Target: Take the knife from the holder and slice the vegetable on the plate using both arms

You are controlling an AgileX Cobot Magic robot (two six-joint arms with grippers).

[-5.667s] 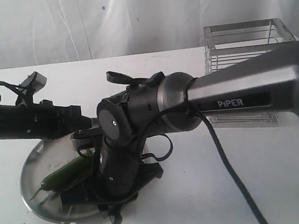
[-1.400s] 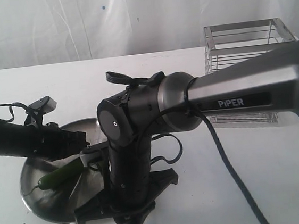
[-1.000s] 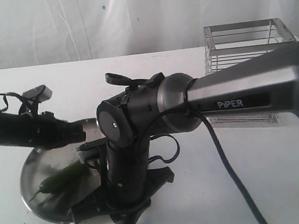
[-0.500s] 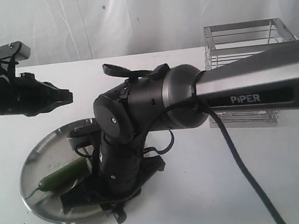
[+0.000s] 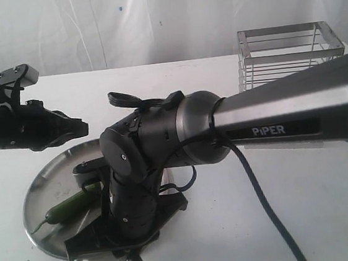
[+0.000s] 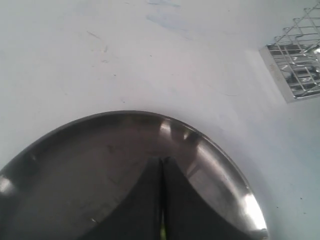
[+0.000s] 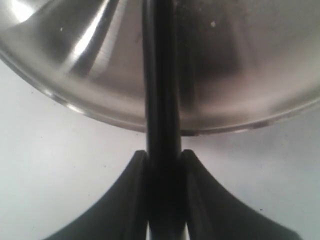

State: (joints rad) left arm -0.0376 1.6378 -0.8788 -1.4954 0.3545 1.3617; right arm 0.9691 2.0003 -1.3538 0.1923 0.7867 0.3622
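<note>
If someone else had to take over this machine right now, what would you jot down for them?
Left gripper: shut, empty, hovering above the plate.
Right gripper: shut on the knife, low at the plate's near rim.
Vegetable: lying on the plate, looks whole where visible.
Holder: standing back right, apart from the plate.
Done: knife out of holder.
To do: steady the vegetable, slice it.
</note>
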